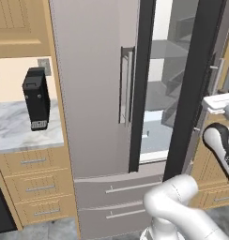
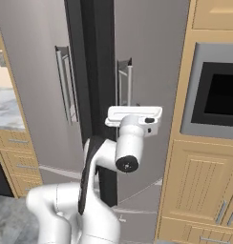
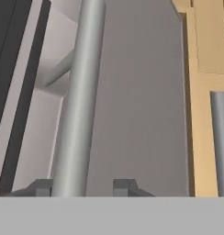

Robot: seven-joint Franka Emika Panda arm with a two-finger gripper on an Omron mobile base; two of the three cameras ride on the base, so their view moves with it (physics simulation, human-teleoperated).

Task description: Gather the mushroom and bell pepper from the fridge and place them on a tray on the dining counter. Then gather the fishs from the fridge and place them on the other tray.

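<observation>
Opening stage: tall grey stainless fridge (image 1: 93,93) door was seen ajar.
Pincer (image 3: 81,186): slightly parted around vertical silver bar handle (image 3: 75,114), unclamped.
Advice: straight, snag-free withdrawal was judged best.

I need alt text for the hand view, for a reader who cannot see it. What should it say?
A vertical grey bar handle on a fridge door runs between the two dark fingertips of the gripper, which stand on either side of it. Tan wooden cabinetry lies beyond the door's edge.

Tan cabinets (image 1: 34,180), marbled countertop (image 1: 13,129), perhaps wall oven (image 2: 218,93).
</observation>
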